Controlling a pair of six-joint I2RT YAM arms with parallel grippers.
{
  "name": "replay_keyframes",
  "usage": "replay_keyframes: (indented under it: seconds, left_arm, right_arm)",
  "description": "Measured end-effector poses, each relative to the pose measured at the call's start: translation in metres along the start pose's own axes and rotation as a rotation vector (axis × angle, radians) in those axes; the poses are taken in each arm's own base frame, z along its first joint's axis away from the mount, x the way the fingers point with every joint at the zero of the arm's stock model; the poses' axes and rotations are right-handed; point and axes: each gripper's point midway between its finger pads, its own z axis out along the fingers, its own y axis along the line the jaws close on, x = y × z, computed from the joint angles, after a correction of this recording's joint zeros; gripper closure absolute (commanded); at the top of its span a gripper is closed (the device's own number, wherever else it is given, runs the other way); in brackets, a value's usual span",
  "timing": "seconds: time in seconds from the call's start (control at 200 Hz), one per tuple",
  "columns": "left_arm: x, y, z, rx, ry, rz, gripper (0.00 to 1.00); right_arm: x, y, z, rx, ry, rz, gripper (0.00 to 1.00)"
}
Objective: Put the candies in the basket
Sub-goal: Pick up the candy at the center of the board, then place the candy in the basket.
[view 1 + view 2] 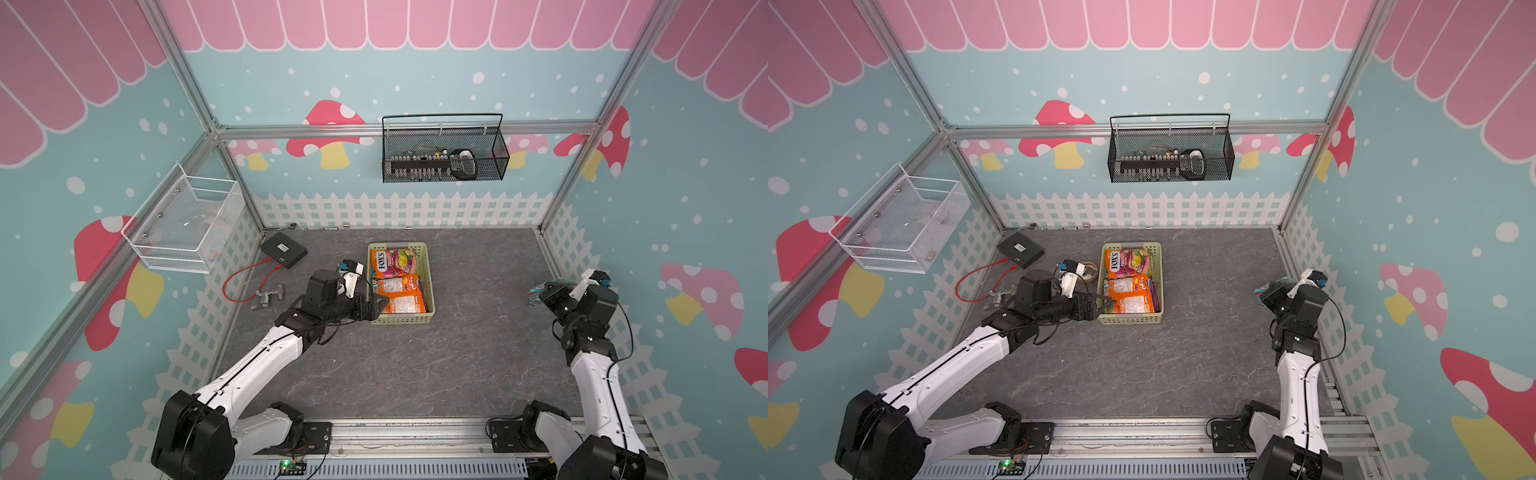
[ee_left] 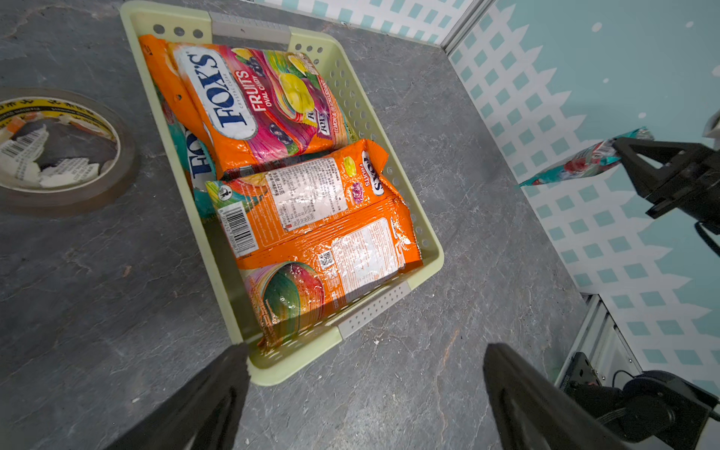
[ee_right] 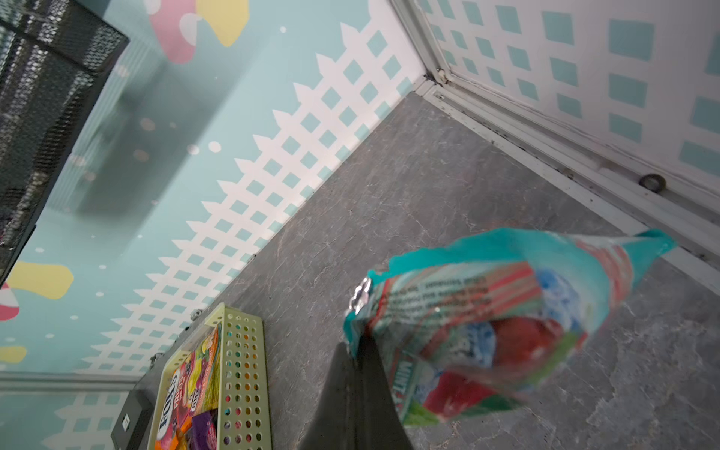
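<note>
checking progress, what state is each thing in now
pale yellow-green perforated plastic basket: upright, holding bags
orange-pink crinkly candy bags: lying inside basket
teal crinkly candy bag: pinched, held above table
right gripper: shut on teal bag
left gripper: open, empty
clear round tape roll: flat on table

Orange candy bags (image 2: 311,218) in basket (image 2: 362,113); teal bag (image 3: 498,327) aloft.

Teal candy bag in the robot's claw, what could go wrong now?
The right gripper pinches the teal bag only by an edge, so it might slip out. The basket already looks full, so it could slide off. The left gripper hovers there and may get bumped.
</note>
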Motion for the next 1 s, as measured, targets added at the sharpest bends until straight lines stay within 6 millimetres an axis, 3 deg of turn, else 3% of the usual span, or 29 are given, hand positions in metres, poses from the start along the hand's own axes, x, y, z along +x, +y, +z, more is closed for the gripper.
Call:
replay_keyframes:
  seconds: [0.17,0.335,0.525,0.645,0.826,0.896,1.001]
  left_arm:
    - [-0.006,0.016,-0.003,-0.028,-0.016,-0.056,0.07]
    - [-0.013,0.030,-0.009,-0.050,-0.039,-0.102,0.08]
    - [-0.022,0.049,-0.017,-0.086,-0.072,-0.163,0.10]
    - [-0.029,0.057,-0.026,-0.105,-0.106,-0.188,0.12]
    - [-0.037,0.056,-0.037,-0.105,-0.145,-0.184,0.16]
    - [-0.036,0.054,-0.037,-0.091,-0.139,-0.184,0.18]
    - [-0.033,0.053,-0.033,-0.075,-0.120,-0.193,0.23]
  right_arm:
    - [0.004,0.076,0.008,-0.126,0.096,-0.130,1.00]
    - [0.028,0.156,0.015,-0.286,0.213,-0.237,1.00]
    - [0.090,0.250,0.012,-0.512,0.395,-0.351,1.00]
    - [0.141,0.295,0.000,-0.666,0.530,-0.393,1.00]
    - [0.203,0.317,-0.009,-0.840,0.715,-0.383,1.00]
    - [0.222,0.310,-0.004,-0.856,0.776,-0.371,1.00]
    - [0.254,0.284,0.017,-0.794,0.858,-0.374,1.00]
